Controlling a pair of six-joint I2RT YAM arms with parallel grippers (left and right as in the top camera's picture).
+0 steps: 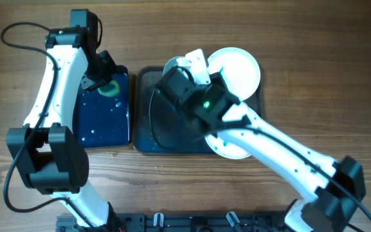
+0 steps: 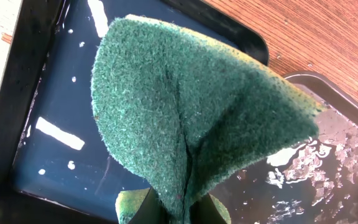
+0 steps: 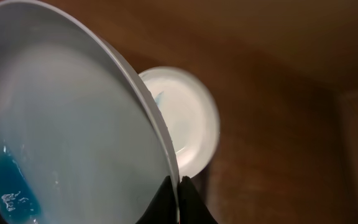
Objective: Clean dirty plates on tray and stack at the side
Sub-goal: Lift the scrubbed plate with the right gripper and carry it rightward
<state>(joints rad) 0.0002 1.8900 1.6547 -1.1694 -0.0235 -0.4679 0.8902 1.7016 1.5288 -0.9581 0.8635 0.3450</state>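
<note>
Plate raised for scrubbing, with the sponge held ready over the tub.
One of the plates [image 3: 73,137] is pinched at its rim by the clenched right hand [image 3: 179,202] and tilted above the tray [image 1: 142,145], probably so its face can be wiped. A blue streak and a pale film are seen inside it. The green sponge [image 2: 191,106] is clamped, folded, in the left hand [image 2: 182,211] over the black tub [image 2: 11,93]. Two more plates lie on the tray, one [image 1: 237,67] in plain view, the other [image 1: 227,149] partly hidden.
</note>
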